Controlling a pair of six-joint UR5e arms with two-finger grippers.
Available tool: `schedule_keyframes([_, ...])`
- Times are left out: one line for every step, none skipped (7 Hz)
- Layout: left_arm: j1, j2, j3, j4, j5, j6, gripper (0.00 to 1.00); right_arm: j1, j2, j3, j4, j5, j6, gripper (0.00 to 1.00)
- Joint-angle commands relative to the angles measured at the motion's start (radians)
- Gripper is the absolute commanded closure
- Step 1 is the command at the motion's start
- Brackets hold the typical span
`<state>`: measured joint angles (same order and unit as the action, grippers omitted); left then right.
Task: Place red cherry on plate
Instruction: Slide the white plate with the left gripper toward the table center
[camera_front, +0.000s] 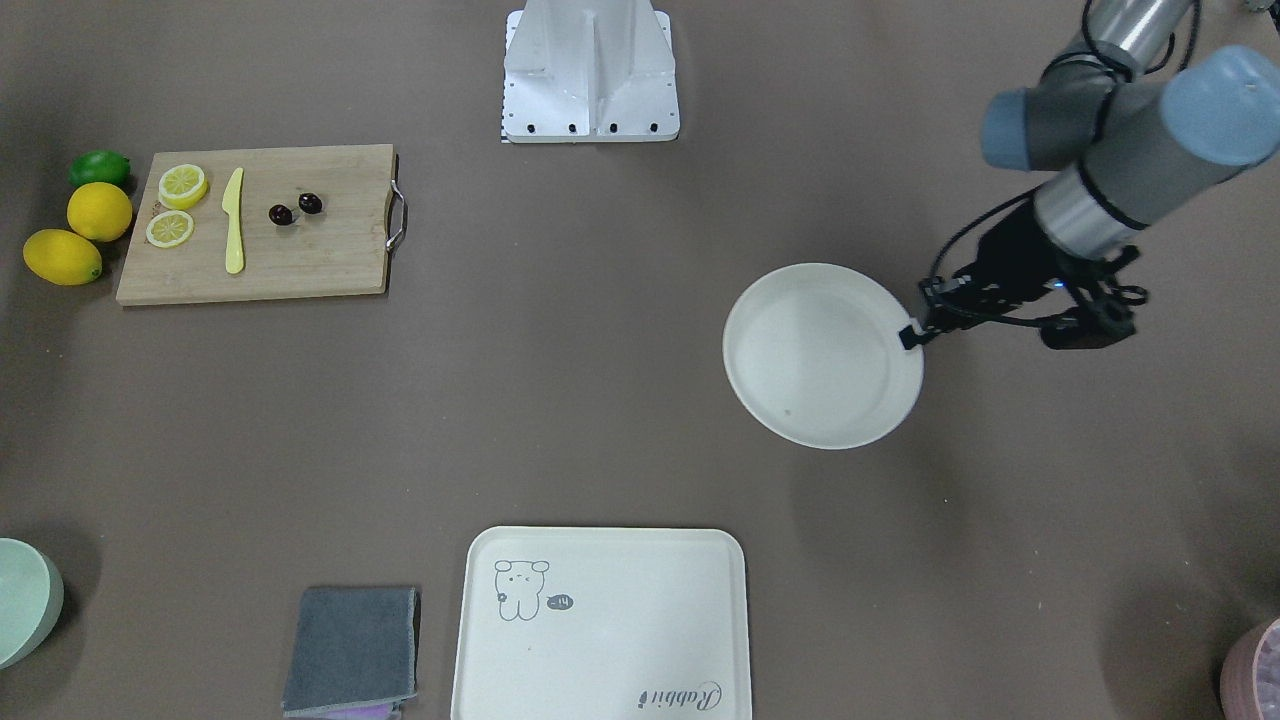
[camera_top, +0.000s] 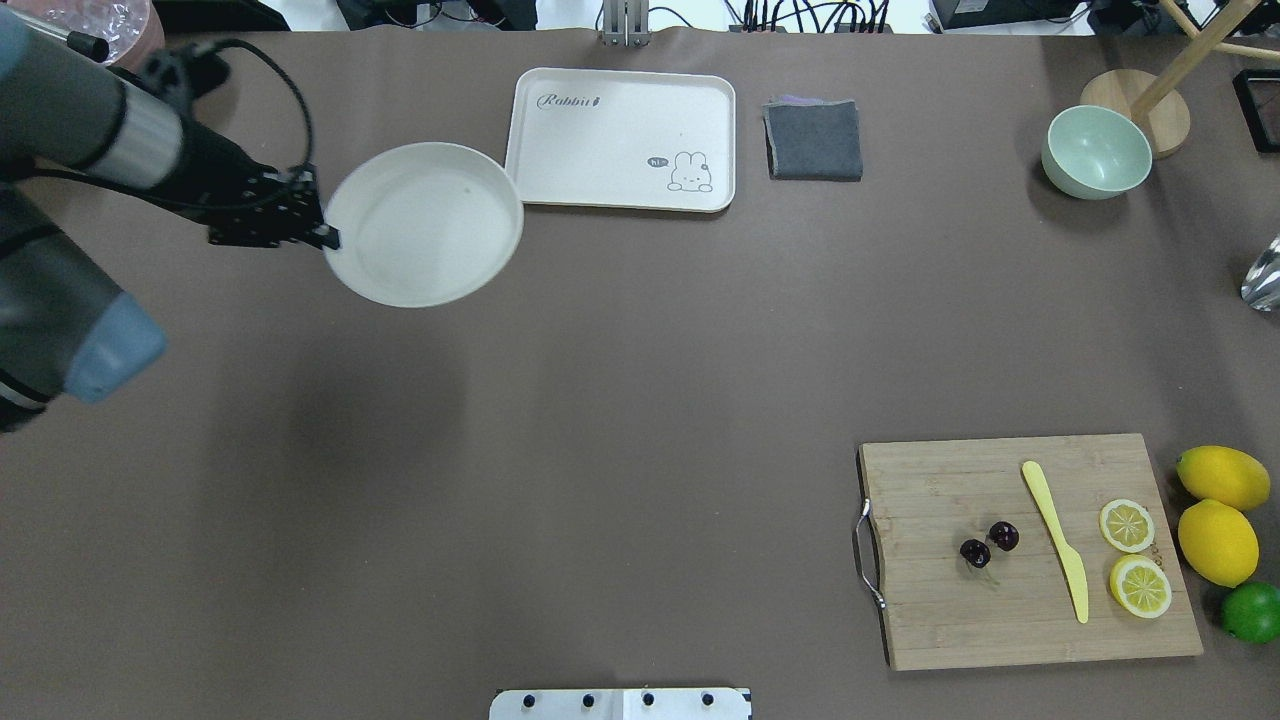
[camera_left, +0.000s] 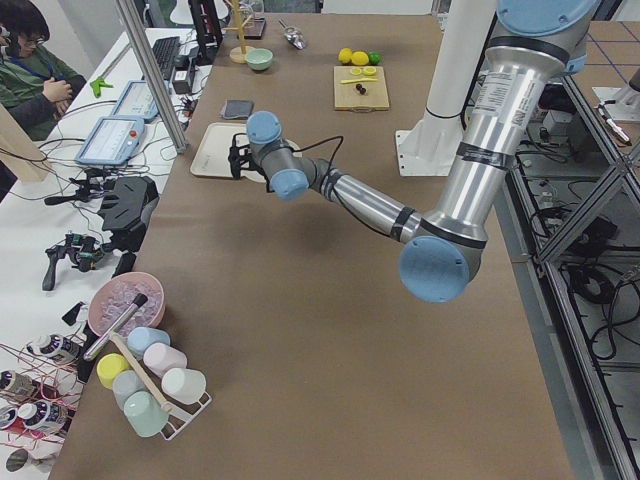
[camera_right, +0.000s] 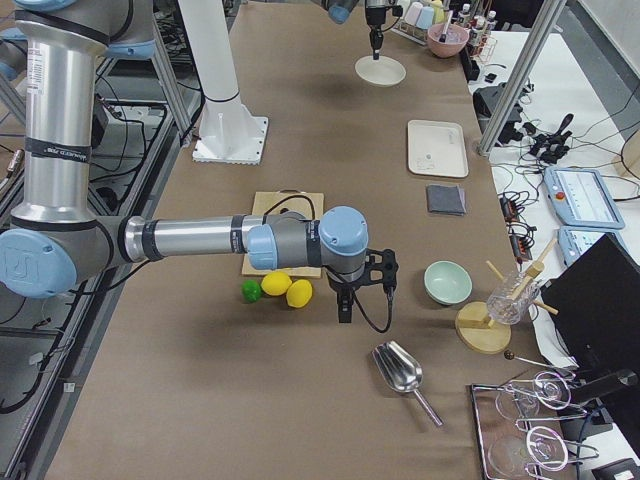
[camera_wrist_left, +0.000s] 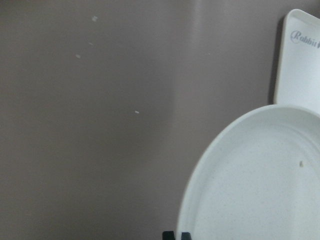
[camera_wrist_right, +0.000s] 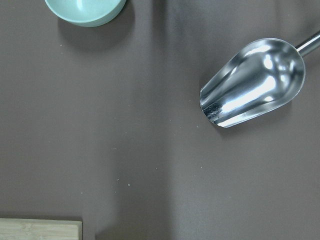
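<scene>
The red cherry (camera_top: 988, 543) is a dark pair lying on the wooden cutting board (camera_top: 1000, 620) at the near right of the overhead view; it also shows as the cherry (camera_front: 295, 208) in the front-facing view. The round cream plate (camera_top: 423, 223) hangs tilted above the table at the far left. My left gripper (camera_top: 325, 238) is shut on the plate's rim, and its fingertips (camera_wrist_left: 176, 235) pinch the edge in the left wrist view. My right gripper (camera_right: 345, 308) hovers near the lemons, beyond the board's right end; it is open.
On the board lie a yellow knife (camera_top: 1055, 555) and two lemon slices (camera_top: 1135, 555). Two lemons (camera_top: 1218, 510) and a lime (camera_top: 1252, 612) sit beside it. A rabbit-print tray (camera_top: 600, 140), grey cloth (camera_top: 812, 140), mint bowl (camera_top: 1096, 152) and metal scoop (camera_wrist_right: 252, 82) stand farther off.
</scene>
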<state>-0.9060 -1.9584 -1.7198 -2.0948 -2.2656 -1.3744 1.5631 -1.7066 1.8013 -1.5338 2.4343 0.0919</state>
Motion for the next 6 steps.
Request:
schedule_keyframes([0.229, -0.101, -0.004, 0.002, 0.231, -0.191, 1.0, 0.0, -0.001, 0.001, 0.0, 0.005, 0.002, 0.0])
schedule_keyframes([0.302, -0.128, 0.02, 0.002, 0.324, -0.199, 1.0, 0.0, -0.001, 0.003, 0.001, 0.018, 0.0, 0.0])
schedule_keyframes([0.358, -0.158, 0.06, 0.002, 0.397, -0.222, 1.0, 0.0, 0.002, 0.015, 0.0, 0.017, 0.003, 0.0])
schedule_keyframes([0.425, -0.162, 0.083, 0.001, 0.478, -0.229, 1.0, -0.015, 0.007, 0.059, -0.002, 0.019, 0.055, 0.0])
schedule_keyframes([0.471, -0.156, 0.091, 0.002, 0.53, -0.229, 1.0, -0.064, 0.007, 0.126, -0.003, 0.02, 0.153, 0.0])
schedule_keyframes([0.478, -0.157, 0.109, 0.001, 0.532, -0.227, 1.0, -0.143, 0.01, 0.197, -0.002, 0.019, 0.289, 0.0])
